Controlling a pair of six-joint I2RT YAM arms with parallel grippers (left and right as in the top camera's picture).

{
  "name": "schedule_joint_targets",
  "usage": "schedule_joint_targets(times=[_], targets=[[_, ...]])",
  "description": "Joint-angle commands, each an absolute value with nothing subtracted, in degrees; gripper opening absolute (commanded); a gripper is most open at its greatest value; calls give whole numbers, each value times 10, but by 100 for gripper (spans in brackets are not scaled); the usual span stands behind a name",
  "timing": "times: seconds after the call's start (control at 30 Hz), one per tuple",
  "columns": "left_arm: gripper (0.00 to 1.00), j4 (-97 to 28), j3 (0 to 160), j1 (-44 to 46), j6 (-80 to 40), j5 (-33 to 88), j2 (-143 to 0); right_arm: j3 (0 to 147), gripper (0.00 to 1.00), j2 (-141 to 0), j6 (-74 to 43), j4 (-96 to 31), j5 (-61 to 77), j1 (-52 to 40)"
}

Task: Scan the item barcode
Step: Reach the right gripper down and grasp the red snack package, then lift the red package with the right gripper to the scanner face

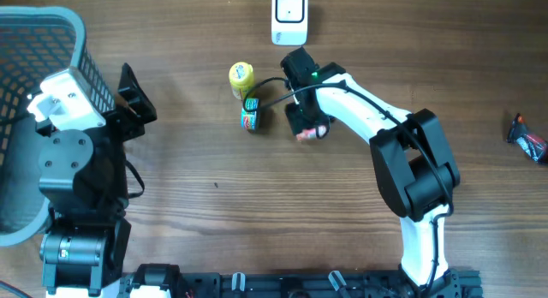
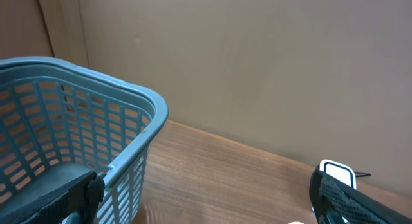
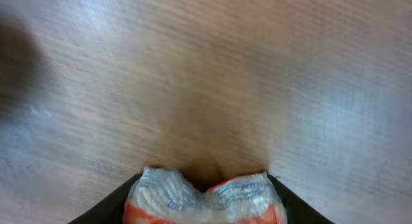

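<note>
Fingers (image 2: 51, 198) of my left gripper (image 1: 135, 97) gape wide beside the blue basket (image 1: 34, 41). Near the white scanner (image 1: 289, 15), my right gripper (image 1: 310, 131) is closing on a crinkly orange-white packet (image 3: 205, 197) mid-table, right of a small can (image 1: 250, 116).

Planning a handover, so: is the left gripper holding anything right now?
No: the left gripper stands wide open, with nothing but bare table between its fingers.
</note>
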State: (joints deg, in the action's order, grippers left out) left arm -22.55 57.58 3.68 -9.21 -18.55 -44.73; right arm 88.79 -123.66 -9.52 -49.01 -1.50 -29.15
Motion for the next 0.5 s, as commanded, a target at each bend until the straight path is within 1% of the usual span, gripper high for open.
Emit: schedule_joint_targets(times=[0.0, 0.1, 0.23, 0.4, 0.47], targets=[[100, -230, 572, 34, -112, -176, -447, 924, 52, -1245, -147, -570, 12, -290], [100, -234, 572, 34, -120, -174, -447, 969, 51, -1245, -179, -656, 50, -290], [100, -248, 572, 35, -125, -151, -450, 1035, 48, -1245, -202, -764, 138, -290], [100, -256, 572, 35, -125, -105, -475, 1054, 48, -1245, -225, -809, 272, -290], [100, -256, 572, 35, -125, -77, -490, 1054, 52, -1245, -225, -815, 320, -290]])
